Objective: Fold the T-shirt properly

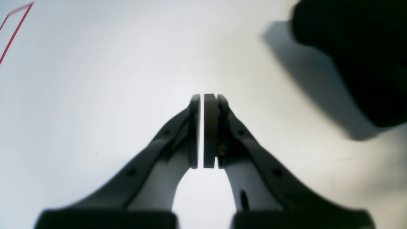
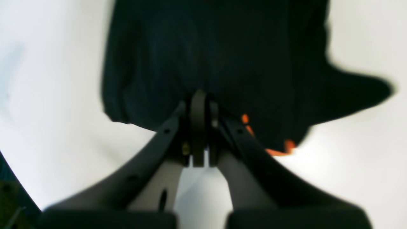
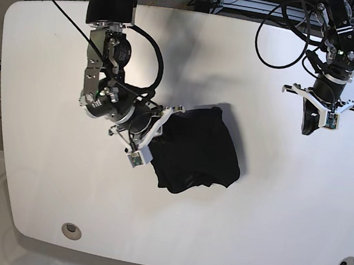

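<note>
T-shirt (image 3: 197,149): black, bunched in a rumpled heap on the white table (image 3: 41,173), below the right gripper's tips and well apart from the left gripper.
Right gripper (image 2: 199,105): jaws pressed together above the shirt's edge; whether cloth is pinched cannot be told.
Orange tag (image 2: 279,149): below the right gripper.
Left gripper (image 1: 203,101): closed, holding nothing, over bare table.

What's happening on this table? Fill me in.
A two-armed robot is folding a black T-shirt, now a bunched bundle near the middle of the white table. The right pincer is shut above the shirt's edge near the orange tag; whether it has cloth pinched cannot be told. The left pincer is shut on nothing, off to the side, away from the shirt.
</note>
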Motion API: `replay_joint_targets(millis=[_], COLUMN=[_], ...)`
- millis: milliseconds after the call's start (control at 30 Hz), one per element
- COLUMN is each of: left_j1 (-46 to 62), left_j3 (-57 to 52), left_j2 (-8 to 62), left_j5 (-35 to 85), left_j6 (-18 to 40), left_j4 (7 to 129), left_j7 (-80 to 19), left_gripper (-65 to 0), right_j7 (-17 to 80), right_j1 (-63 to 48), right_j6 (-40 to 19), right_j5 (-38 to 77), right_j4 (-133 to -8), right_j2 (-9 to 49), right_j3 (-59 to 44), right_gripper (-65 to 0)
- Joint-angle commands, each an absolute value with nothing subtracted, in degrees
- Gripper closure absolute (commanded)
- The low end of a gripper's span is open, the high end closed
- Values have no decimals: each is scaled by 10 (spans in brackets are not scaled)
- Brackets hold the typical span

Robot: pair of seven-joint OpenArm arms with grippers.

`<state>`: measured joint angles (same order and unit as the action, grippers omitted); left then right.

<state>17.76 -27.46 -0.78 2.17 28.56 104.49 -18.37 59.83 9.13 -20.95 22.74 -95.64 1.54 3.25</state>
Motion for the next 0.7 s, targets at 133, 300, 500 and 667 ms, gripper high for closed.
replay_joint_targets(millis=[133, 300, 500, 667], left_j1=[195, 217, 225, 223], left_j3=[-301, -326, -406, -492], left_j2=[-4, -15, -43, -60], left_j5=[29, 29, 29, 29], left_j6=[281, 285, 357, 400], left_j4=[1080, 1101, 1111, 1111], left_j7=[-169, -168, -167, -167], left_gripper=[-3, -1, -1, -1], right_j7=[596, 596, 585, 517], right_j1=[57, 21, -36, -110], right_j6=[-210, -210, -216, -216], right_j5=[229, 233, 230, 229], right_j4=[-1109, -1156, -1156, -1155], right_j2=[29, 64, 116, 156], right_j3=[-62, -121, -220, -305], right_gripper=[0, 0, 0, 0])
